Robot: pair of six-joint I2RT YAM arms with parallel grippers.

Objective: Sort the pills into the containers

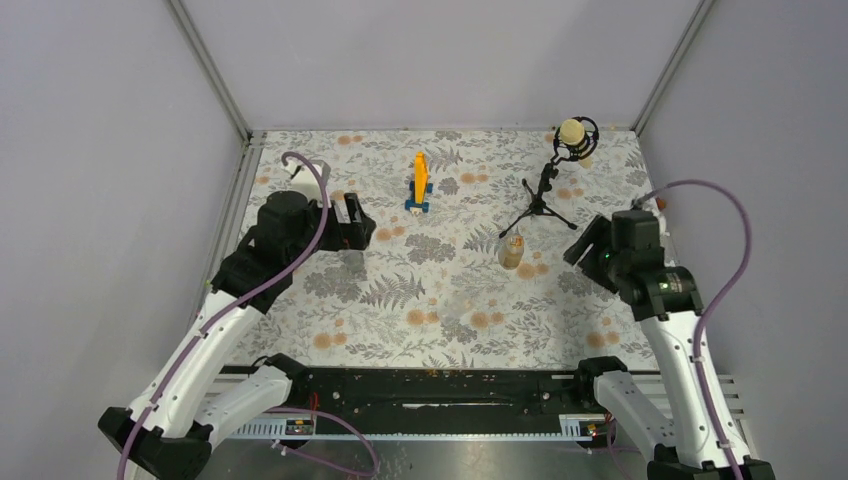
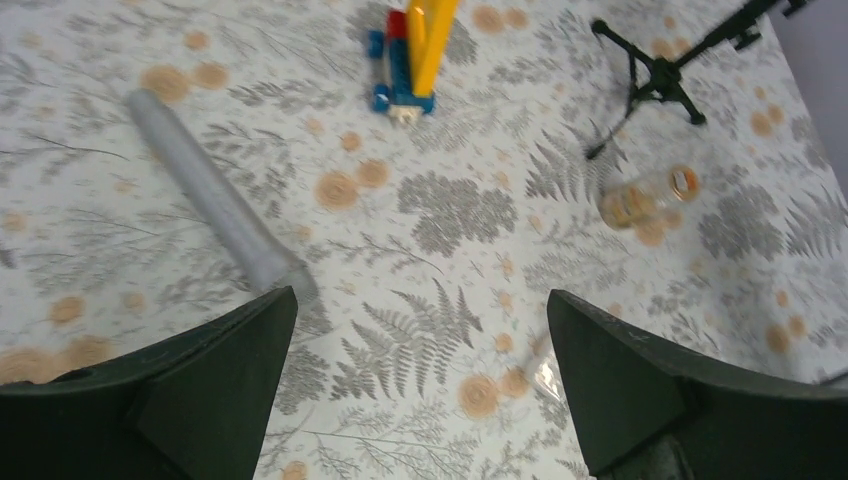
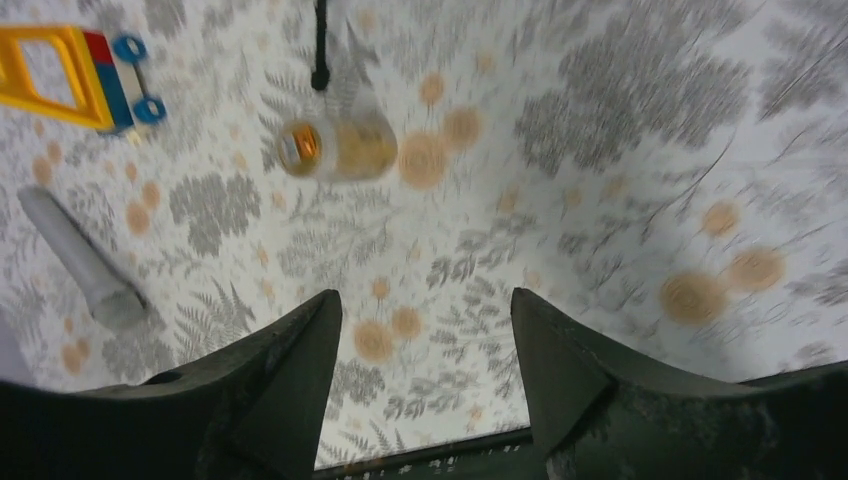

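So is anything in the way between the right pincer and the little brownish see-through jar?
No, nothing visible: only flowery tablecloth lies between the right pincer and the small amber see-through jar.

A white tablecloth printed with grey ferns and orange flowers [image 1: 400,300] covers the table; toward its far edge, left of centre, stands an upright orange plastic piece on a blue block base [image 1: 421,183]; right of it, near the far right corner, stands a black tripod microphone stand with a cream foam head [image 1: 556,172]; just in front of the tripod's legs sits a small amber-tan see-through jar [image 1: 511,252]; left of that jar and nearer the arms lies a small colourless see-through jar [image 2: 545,372]; a grey cylindrical tube [image 2: 210,195] lies flat on the left side, left of the orange piece; the left gripper [image 2: 420,300] hangs above the left part, the right gripper [image 3: 425,300] right of the amber-tan jar.
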